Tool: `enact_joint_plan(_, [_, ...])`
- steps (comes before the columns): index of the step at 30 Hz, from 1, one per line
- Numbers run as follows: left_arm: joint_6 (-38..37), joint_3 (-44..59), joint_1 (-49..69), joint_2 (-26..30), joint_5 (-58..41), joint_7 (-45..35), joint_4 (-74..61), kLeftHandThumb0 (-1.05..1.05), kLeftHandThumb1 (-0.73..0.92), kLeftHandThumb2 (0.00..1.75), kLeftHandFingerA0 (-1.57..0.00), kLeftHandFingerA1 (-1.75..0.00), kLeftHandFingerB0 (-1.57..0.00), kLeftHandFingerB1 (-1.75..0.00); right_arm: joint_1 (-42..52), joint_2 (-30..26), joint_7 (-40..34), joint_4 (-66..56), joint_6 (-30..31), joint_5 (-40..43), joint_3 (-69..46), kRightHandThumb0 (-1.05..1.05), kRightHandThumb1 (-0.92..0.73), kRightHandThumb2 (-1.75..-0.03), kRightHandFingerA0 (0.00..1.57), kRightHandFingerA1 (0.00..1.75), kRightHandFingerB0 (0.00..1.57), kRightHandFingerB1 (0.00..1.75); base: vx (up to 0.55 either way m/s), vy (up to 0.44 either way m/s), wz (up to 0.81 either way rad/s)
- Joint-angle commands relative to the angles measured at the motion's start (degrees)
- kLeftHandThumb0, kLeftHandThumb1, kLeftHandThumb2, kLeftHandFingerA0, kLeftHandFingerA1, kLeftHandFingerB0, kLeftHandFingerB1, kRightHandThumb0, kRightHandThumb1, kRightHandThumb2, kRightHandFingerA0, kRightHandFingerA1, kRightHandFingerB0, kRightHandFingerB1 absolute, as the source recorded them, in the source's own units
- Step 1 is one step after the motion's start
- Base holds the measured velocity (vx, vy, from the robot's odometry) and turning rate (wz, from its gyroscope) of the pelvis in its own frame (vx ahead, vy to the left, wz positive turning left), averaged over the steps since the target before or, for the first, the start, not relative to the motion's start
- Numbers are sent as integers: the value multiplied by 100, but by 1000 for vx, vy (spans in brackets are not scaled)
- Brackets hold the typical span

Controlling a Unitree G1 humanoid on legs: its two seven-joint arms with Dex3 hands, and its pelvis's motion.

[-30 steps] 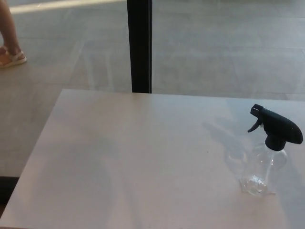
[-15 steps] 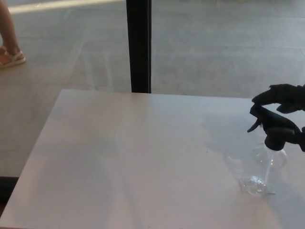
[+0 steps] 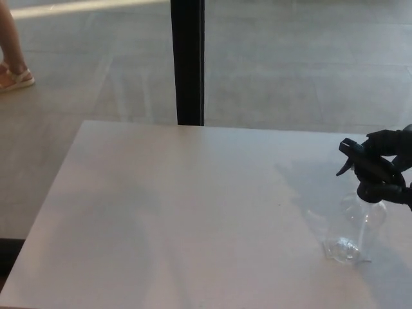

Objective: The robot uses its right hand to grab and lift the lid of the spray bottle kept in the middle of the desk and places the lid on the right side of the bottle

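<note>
I judge the task barely begun: my right hand (image 3: 391, 164) wraps its fingers around the lid (image 3: 372, 168), still seated on the spray bottle (image 3: 360, 222); lifting and placing remain.

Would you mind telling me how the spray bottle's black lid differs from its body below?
The lid is solid black and opaque; the bottle body is clear, so the desk shows through it. The lid is angular, with a nozzle pointing left; the body is rounded. The right hand is at the lid, not the body. Both stand upright, joined.
</note>
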Motion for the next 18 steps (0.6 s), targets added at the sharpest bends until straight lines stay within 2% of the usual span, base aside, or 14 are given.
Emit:
enact_joint_plan(1, [1, -1, 26, 77, -102, -130, 30, -67, 64, 60, -60, -46, -50, -40, 198, 276, -6, -231, 244, -148, -224, -67, -74, -62, 99, 87, 47, 41, 0, 0, 0])
enact_joint_plan(2, [-2, 6, 27, 78, -114, -149, 34, -67, 64, 60, -60, -46, -50, -40, 222, 309, 4, -271, 267, -169, -250, -67, -74, -62, 99, 87, 47, 41, 0, 0, 0])
enact_joint_plan(3, [0, -5, 31, 81, -107, -146, 41, -69, 51, 91, -52, -58, -40, -52, 255, 351, 13, -327, 317, -215, -271, -63, -74, -62, 105, 88, 49, 42, 0, 0, 0])
enact_joint_plan(4, [-3, -28, 35, 86, -91, -136, 44, -68, 65, 61, -60, -46, -47, -39, 280, 418, 4, -401, 390, -283, -274, -62, -74, -61, 108, 92, 51, 42, 0, 0, 0])
enact_joint_plan(10, [-25, -52, 36, 77, -123, -150, 42, -68, 65, 60, -60, -44, -49, -39, 319, 595, -102, -529, 420, -573, -278, -61, -73, -62, 115, 103, 53, 42, 0, 0, 0])
enact_joint_plan(11, [-35, -63, 35, 81, -116, -174, 48, -69, 52, 91, -53, -58, -42, -52, 321, 592, -101, -554, 403, -654, -244, -55, -72, -62, 116, 105, 53, 41, 0, 0, 0])
enact_joint_plan(13, [-65, -97, 46, 77, -85, -162, 57, -70, 53, 92, -52, -58, -39, -51, 341, 582, -57, -612, 425, -778, -208, -49, -73, -61, 116, 109, 55, 41, 0, 0, 0])
enact_joint_plan(14, [-71, -107, 55, 74, -78, -150, 58, -68, 67, 61, -61, -45, -46, -39, 355, 554, -46, -643, 416, -883, -164, -42, -73, -61, 114, 122, 59, 40, 0, 0, 0])
enact_joint_plan(15, [-66, -107, 63, 75, -86, -146, 54, -68, 67, 61, -61, -45, -46, -39, 365, 523, -51, -662, 388, -993, -116, -42, -73, -61, 114, 122, 59, 40, 0, 0, 0])
enact_joint_plan(16, [-118, -104, 110, 67, -103, -184, 22, -70, 67, 61, -62, -47, -48, -39, 385, 402, -75, -682, 209, -1237, 4, -25, -67, -71, 92, 150, 71, 45, 0, 0, 0])
enact_joint_plan(17, [-114, -86, 114, 61, -121, -172, 28, -70, 66, 61, -63, -47, -48, -39, 430, 380, -113, -703, 155, -1291, 5, -19, -65, -75, 89, 162, 79, 52, 0, 0, 0])
enact_joint_plan(18, [-129, -98, 122, 62, -113, -184, 11, -70, 66, 61, -63, -47, -48, -40, 446, 341, -95, -711, 126, -1335, 13, -19, -64, -79, 88, 165, 90, 60, 0, 0, 0])
